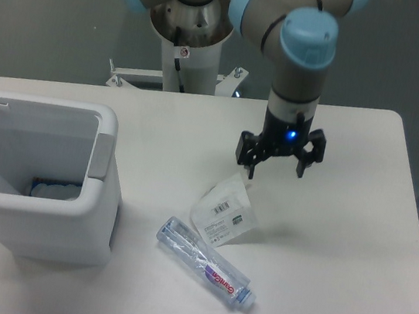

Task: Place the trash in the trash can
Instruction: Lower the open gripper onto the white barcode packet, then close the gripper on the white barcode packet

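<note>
Listing what we see on the white table (356, 224): one gripper (276, 166), fingers spread apart and holding nothing, poised well above the far edge of the plastic packet (223, 216). We note the packet lying crumpled near the table's middle, barcode label facing up. One crushed bottle (205, 262) lies just in front of the packet, purple-red label toward its right end. One trash can (103, 189) stands at the left, lid raised, something pale and blue inside.
</note>
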Controlling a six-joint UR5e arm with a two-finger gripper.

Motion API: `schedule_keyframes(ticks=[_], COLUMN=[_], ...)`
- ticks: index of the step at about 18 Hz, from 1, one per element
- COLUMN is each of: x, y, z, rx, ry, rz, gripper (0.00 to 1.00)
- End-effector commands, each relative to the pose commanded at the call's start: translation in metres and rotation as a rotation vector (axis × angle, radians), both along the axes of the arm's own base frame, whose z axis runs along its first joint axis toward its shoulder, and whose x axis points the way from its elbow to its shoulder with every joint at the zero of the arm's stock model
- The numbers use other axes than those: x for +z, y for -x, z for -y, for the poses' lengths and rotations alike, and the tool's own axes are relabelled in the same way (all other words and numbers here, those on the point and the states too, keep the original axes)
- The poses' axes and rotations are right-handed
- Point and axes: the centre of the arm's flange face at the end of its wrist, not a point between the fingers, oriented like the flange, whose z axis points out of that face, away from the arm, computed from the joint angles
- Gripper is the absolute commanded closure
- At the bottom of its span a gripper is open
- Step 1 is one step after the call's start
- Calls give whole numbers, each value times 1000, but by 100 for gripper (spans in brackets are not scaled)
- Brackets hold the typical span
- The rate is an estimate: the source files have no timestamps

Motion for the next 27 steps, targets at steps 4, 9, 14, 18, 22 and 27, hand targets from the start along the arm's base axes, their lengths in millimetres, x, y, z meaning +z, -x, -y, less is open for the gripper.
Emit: schedule_keyframes(ticks=[4, 9, 14, 18, 22, 27], x=[-32, -50, -70, -69, -57, -50], y=[6, 6, 0, 2, 7, 7], z=[-11, -21, -28, -28, -32, -34], rx=[-8, -13, -28, -15, 33, 33], ry=[10, 14, 32, 31, 18, 11], rz=[20, 27, 49, 45, 31, 21], gripper=[0, 0, 0, 26, 100, 100])
